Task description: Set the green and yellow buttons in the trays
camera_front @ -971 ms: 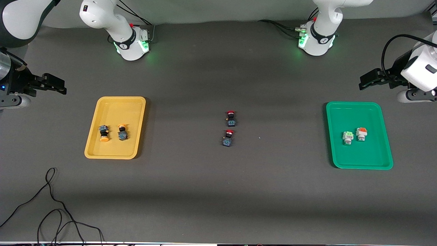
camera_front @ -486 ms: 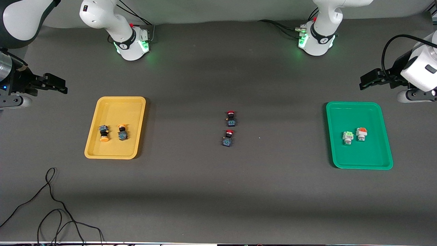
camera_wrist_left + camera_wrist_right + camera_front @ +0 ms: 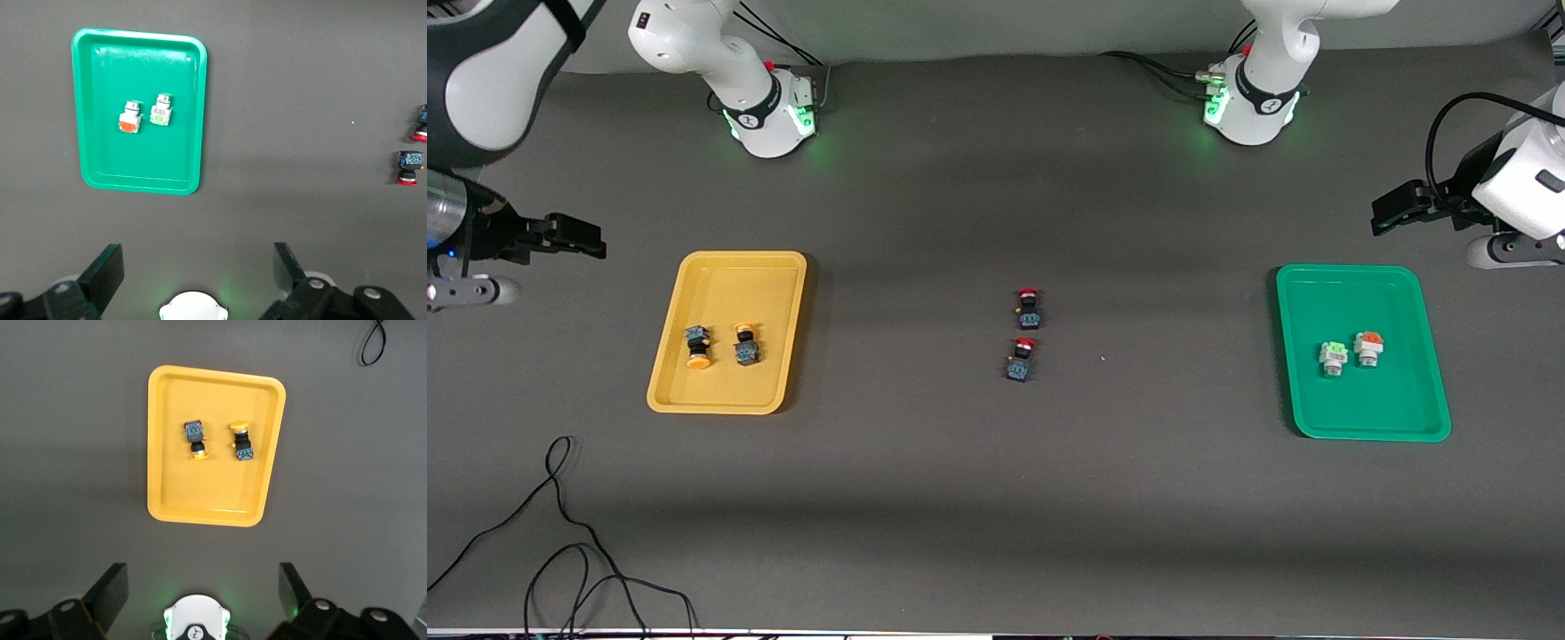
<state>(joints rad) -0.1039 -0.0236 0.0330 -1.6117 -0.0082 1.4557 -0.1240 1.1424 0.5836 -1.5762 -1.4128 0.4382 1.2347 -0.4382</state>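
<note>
Front view: two yellow buttons (image 3: 699, 347) (image 3: 745, 343) lying on their sides in the yellow tray (image 3: 694, 404), side by side near its middle, apart from each other. Green button (image 3: 1332, 357) in the green tray (image 3: 1369, 434), just beside an orange-capped button (image 3: 1368, 348) with the same pale body. Two red buttons (image 3: 1029, 308) (image 3: 1021, 359) on the bare mat, well apart from the yellow tray, toward the left arm's end of the table, roughly midway to the green tray, one nearer the camera than the other. Loose cable (image 3: 560, 533) on the mat nearer the camera than the yellow tray.

Right gripper (image 3: 200, 587) held high, off the yellow tray's outer end, empty, fingers spread wide; same tray and both yellow buttons plain in the right wrist view. Left gripper (image 3: 193, 273) high too, well apart from the yellow tray, up by the green tray's outer corner, empty, fingers likewise spread.

Judgement: sorting looks complete, every green and yellow button already in a tray, only red ones left out and those not wanted. Step in hand reads as retreat or rest, both arms clear of the trays. Next move calls for nothing more than parking the arms; no grasp needed unless the orange-capped one counts as misplaced, which cannot be settled here.
</note>
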